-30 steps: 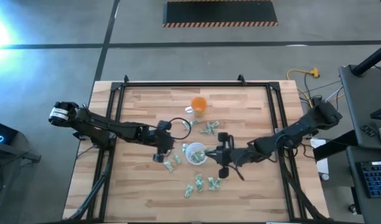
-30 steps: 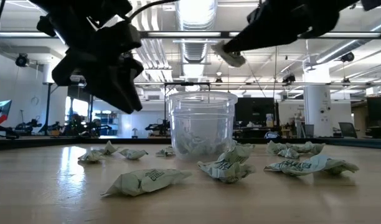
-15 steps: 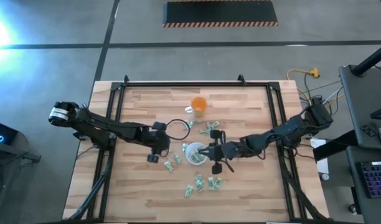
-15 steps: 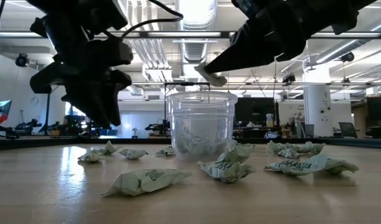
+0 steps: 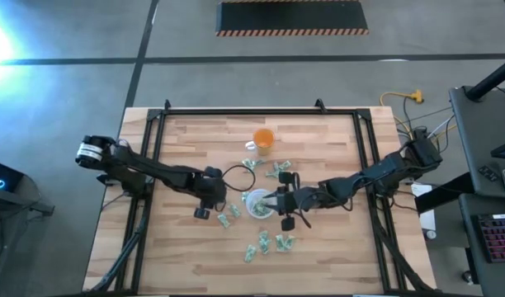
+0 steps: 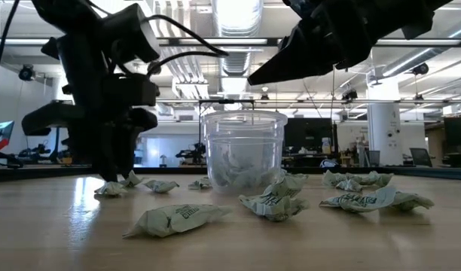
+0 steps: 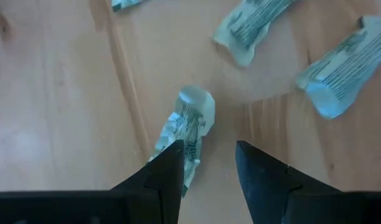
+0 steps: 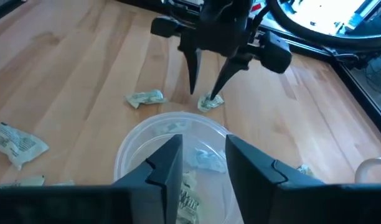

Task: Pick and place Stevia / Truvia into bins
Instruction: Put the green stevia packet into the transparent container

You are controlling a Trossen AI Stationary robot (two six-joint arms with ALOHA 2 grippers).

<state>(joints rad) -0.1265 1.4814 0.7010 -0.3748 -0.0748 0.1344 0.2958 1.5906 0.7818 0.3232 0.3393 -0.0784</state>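
Note:
The clear round bin (image 5: 258, 205) stands mid-table with several pale green sachets (image 8: 197, 158) inside. More sachets lie loose on the wood around it. My right gripper (image 8: 203, 162) hovers open just above the bin's rim (image 6: 244, 114), nothing between its fingers. Left of the bin, my left gripper (image 7: 209, 165) is open and points steeply down. Its fingertips stand low over one crumpled sachet (image 7: 189, 121), which lies flat on the table. My left gripper comes from above at the crumpled sachet's near end (image 7: 184, 155), which lies beside one fingertip (image 7: 172, 163). I cannot tell whether that finger touches it.
An orange cup (image 5: 263, 139) stands toward the far edge, with a black cable loop (image 5: 236, 172) near it. Loose sachets lie far right of the bin (image 5: 277, 171), near the front (image 5: 265, 245) and left of it (image 5: 228, 216). A metal frame (image 5: 153, 165) borders the table.
My right gripper has gone toward the table's left until it is over the bin. It has let go of the sachet held at its tips, which is gone from there. My left gripper has sunk toward the table and tipped steeper, down over the crumpled sachet.

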